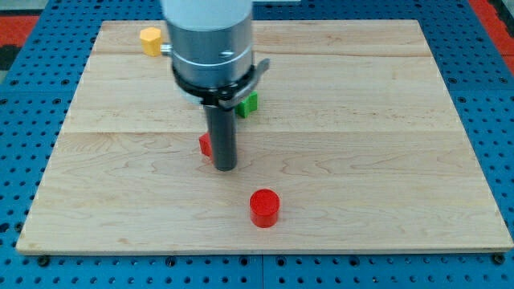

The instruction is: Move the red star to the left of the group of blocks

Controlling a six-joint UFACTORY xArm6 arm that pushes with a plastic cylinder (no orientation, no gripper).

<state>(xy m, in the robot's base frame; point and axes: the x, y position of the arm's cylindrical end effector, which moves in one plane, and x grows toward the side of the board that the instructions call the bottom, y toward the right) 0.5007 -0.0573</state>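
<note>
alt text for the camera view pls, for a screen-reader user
My tip rests on a wooden board, touching a partly hidden red block on its left. A red cylinder sits below-right, a green block peeks from behind the arm, and a yellow block lies top-left.

The worktop [385, 160] is a pale wooden board made of long planks. A yellow block [150, 39] sits near the top left corner. A green block [248, 103] lies a little left of the middle, closer to the top edge, and part of it is hidden. A small red block [206, 145] lies below it, mostly hidden, so its shape is hard to tell. A round red block [264, 207] sits closer to the bottom edge, near the middle. My tip [225, 167] rests on the wood right beside the small red block.
</note>
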